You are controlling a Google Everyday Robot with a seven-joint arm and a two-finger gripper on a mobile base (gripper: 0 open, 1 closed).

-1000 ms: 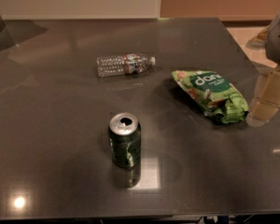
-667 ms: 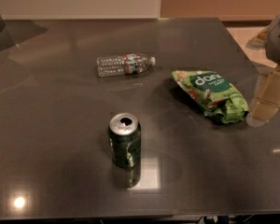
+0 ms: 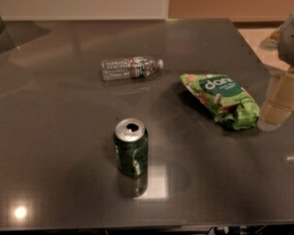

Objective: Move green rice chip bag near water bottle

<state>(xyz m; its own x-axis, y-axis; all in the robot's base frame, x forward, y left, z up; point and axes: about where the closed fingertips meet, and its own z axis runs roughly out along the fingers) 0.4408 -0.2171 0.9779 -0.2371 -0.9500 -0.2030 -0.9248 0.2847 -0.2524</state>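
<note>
The green rice chip bag (image 3: 221, 99) lies flat on the dark table, right of centre, with its dark-green oval logo facing up. The water bottle (image 3: 131, 67) lies on its side further back and to the left, its white cap pointing right toward the bag, with a gap of bare table between them. My gripper (image 3: 280, 105) is at the right edge of the view, cream-coloured, just to the right of the bag's near right corner and well above the table. It holds nothing that I can see.
A dark-green soda can (image 3: 131, 147) stands upright and open-topped in front of the bottle, near the table's (image 3: 49, 131) front half. The table's right edge runs behind my gripper, with lighter floor beyond it. A wall stands behind the table.
</note>
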